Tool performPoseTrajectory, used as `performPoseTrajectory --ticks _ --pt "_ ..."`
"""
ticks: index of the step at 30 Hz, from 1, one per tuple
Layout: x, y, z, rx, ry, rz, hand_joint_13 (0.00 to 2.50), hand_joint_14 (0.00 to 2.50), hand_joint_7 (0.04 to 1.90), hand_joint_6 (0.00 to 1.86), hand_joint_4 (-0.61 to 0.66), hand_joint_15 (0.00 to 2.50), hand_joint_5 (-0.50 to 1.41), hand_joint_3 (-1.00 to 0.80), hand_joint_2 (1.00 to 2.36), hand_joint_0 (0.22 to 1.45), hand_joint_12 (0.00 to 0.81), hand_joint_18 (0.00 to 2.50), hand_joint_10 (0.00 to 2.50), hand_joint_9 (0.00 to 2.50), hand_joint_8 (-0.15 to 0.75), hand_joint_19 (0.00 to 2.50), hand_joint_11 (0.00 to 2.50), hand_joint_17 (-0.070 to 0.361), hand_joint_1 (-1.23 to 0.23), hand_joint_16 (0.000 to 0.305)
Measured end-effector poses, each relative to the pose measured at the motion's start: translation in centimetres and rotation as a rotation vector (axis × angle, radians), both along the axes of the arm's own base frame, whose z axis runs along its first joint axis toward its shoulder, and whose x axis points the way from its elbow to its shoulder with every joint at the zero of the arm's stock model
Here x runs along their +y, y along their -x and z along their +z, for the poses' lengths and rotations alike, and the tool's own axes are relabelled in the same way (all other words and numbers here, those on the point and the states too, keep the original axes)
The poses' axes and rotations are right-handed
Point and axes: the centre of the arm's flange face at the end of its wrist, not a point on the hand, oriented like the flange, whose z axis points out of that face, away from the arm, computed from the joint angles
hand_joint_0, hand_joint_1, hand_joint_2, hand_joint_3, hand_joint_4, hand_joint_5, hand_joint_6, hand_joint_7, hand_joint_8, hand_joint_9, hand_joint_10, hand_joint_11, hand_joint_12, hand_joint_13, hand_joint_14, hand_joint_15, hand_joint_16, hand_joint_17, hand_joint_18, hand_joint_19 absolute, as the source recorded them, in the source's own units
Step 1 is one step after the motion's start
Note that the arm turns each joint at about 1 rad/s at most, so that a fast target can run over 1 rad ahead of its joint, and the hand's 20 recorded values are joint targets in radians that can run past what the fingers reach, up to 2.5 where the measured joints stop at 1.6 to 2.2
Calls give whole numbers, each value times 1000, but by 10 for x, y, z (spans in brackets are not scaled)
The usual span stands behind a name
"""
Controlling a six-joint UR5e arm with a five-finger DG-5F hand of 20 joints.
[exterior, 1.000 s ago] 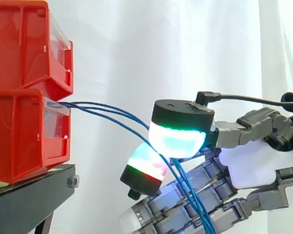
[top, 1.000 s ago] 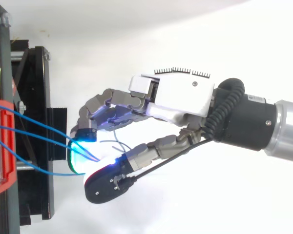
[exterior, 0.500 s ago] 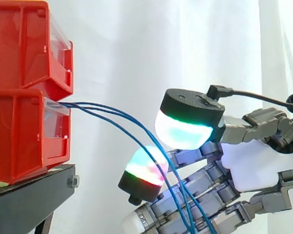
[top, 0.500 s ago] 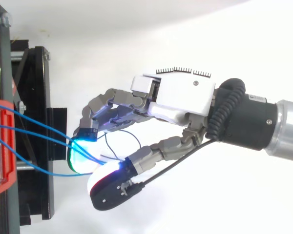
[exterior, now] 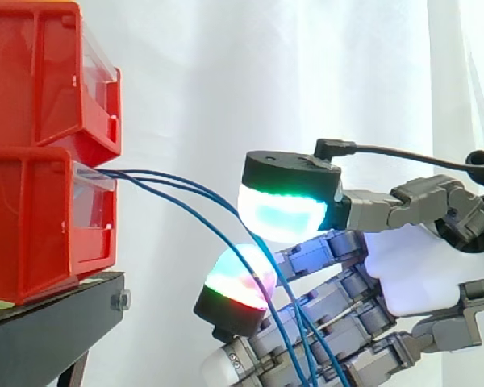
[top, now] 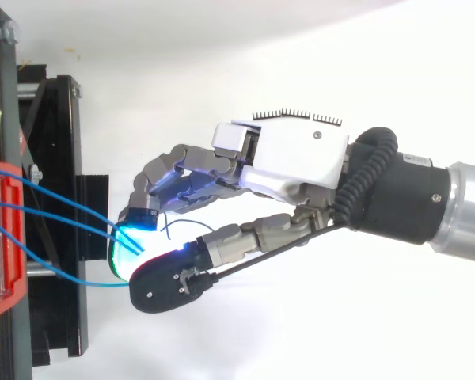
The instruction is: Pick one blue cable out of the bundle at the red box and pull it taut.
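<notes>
So here's my robot hand [top: 293,154] from above. The arm [top: 404,194] comes in from 3 o'clock with the back of the palm facing up and the fingers curled over, reaching toward 9 o'clock. The thumb swings out under the palm toward 7 o'clock.

From the side, my thumb pad [exterior: 286,205] sits on top with its black cap up, glowing cyan and green. One finger pad [exterior: 238,282] sits just below it at about 7 o'clock, glowing green, white and red. The two pads are almost touching. The other fingers are bent and stacked underneath, toward 5 o'clock.

The blue cables [exterior: 133,175] run right between thumb and fingers, so I'd say I'm curled round the bundle. I can't tell whether only one strand is pinched. They leave the front of the lower red bin [exterior: 32,218] at 9 o'clock, arc over and drop toward 5 o'clock past my fingers. They're curved, not taut.

The upper red bin [exterior: 40,72] is stacked on the lower one, both on the black stand [exterior: 48,322]. The white curtain [exterior: 226,81] hangs behind everything.
</notes>
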Motion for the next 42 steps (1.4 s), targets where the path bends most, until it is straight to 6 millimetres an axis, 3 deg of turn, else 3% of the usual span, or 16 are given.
performPoseTrajectory --ticks 10,20,34,42 --pt "0 0 0 0 0 0 374 5 909 912 113 180 -190 -498 1000 541 409 410 6 575 332 169 253 131 -604 58" --pt "0 -2 5 -11 -2 0 295 6 936 902 99 197 -199 -305 1012 565 402 283 5 517 326 213 238 128 -477 57" --pt "0 -3 7 -14 -1 -1 334 5 944 916 98 173 -201 -166 1018 598 397 365 6 527 313 169 257 125 -699 55" --pt "0 -3 7 -14 -2 -1 361 5 951 922 63 167 -198 -132 1020 615 396 398 8 596 319 160 352 125 -738 55"
